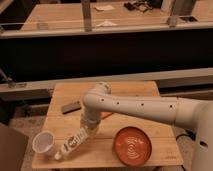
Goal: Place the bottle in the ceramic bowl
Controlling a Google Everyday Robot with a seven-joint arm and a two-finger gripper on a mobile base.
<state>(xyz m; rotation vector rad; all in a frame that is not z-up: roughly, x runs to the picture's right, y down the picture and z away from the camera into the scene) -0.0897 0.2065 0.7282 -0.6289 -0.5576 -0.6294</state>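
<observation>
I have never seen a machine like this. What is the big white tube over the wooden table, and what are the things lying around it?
The white tube is the arm of a robot that stands at the right edge of the picture. There are several pictures, taken from above and in front of the table; where the camera sits is not known. The arm reaches leftward and bends down, ending in a two-finger pincer low over the wooden table. The pincer is shut on the bottle, a small white one with a printed label, which slants down toward the table's front left. Whether the bottle's low end touches the wood I cannot tell. Left of the bottle stands a translucent white cup. To the right sits the ceramic bowl, orange-red with rings inside. A dark flat object lies further back, and something orange shows behind the arm.
</observation>
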